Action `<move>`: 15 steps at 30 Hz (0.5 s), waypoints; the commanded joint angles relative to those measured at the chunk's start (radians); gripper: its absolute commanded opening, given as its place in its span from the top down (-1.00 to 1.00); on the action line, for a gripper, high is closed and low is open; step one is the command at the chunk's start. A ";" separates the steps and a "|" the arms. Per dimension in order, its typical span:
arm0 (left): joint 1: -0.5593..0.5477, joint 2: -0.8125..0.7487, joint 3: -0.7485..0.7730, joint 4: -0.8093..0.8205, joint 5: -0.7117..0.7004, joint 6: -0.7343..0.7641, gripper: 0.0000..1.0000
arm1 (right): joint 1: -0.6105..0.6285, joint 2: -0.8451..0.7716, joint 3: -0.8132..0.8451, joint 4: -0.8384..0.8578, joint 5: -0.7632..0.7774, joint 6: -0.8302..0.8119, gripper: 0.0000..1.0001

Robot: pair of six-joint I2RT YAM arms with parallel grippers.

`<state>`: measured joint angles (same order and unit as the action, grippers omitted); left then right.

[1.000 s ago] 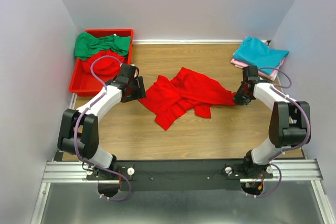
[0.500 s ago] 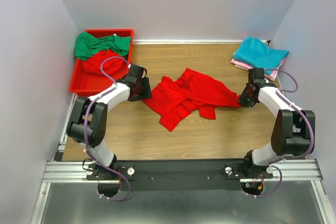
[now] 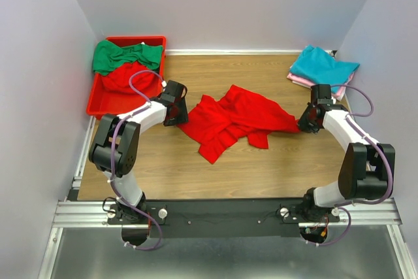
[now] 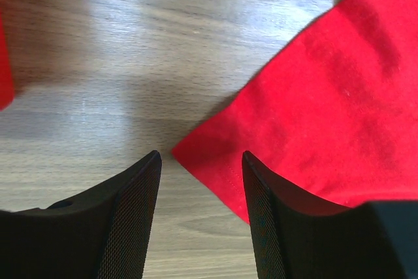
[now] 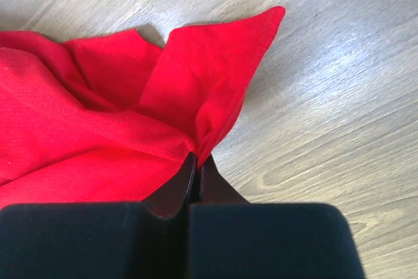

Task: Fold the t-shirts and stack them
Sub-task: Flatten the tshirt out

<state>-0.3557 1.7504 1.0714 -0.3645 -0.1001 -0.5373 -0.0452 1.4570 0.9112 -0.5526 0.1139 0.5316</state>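
Observation:
A bright red t-shirt (image 3: 232, 119) lies crumpled in the middle of the wooden table. My right gripper (image 3: 305, 124) is shut on its right corner; the right wrist view shows the cloth (image 5: 163, 102) pinched between the closed jaws (image 5: 197, 161). My left gripper (image 3: 179, 117) is open at the shirt's left edge; in the left wrist view a red corner (image 4: 307, 109) lies on the wood between and ahead of the fingers (image 4: 201, 161). A teal t-shirt (image 3: 323, 66) lies folded on a pink one (image 3: 295, 78) at the back right.
A red plastic bin (image 3: 98, 99) at the back left holds a green t-shirt (image 3: 124, 55) and another red one (image 3: 130, 78). Grey walls close in the table on the left, back and right. The metal rail (image 3: 222, 213) runs along the near edge.
My left gripper has moved down at the shirt's left edge. My right gripper has drawn the shirt's right corner a little further right, sliding the whole shirt along.

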 commanded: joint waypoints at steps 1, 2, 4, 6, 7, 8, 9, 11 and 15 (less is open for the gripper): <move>-0.005 -0.016 0.004 -0.002 -0.069 -0.013 -0.21 | -0.002 -0.015 -0.020 -0.029 -0.014 -0.008 0.95; -0.005 -0.008 0.010 -0.002 -0.067 -0.009 -0.21 | -0.002 -0.015 -0.021 -0.030 -0.014 -0.007 0.95; -0.005 0.018 0.012 -0.001 -0.067 -0.006 -0.19 | -0.004 -0.014 -0.020 -0.032 -0.017 -0.005 0.95; -0.005 0.032 0.015 0.001 -0.075 0.000 -0.10 | -0.002 -0.015 -0.017 -0.032 -0.016 -0.004 0.95; -0.005 0.041 0.015 0.001 -0.075 0.003 -0.04 | -0.002 -0.018 -0.017 -0.032 -0.014 -0.002 0.95; -0.005 0.044 0.013 0.004 -0.072 0.005 0.16 | -0.002 -0.020 -0.015 -0.032 -0.014 -0.004 0.95; -0.005 0.047 0.012 0.006 -0.069 0.008 0.24 | -0.002 -0.021 -0.014 -0.033 -0.011 -0.002 0.94; -0.005 0.049 0.009 0.019 -0.055 0.019 0.47 | -0.002 -0.027 -0.014 -0.033 -0.014 0.001 0.88; -0.005 0.063 0.009 0.032 -0.015 0.030 0.74 | -0.002 -0.046 -0.014 -0.040 -0.023 -0.002 0.63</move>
<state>-0.3557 1.7790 1.0737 -0.3416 -0.1368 -0.5217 -0.0452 1.4464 0.9031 -0.5713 0.1085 0.5320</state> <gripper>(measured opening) 0.179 0.142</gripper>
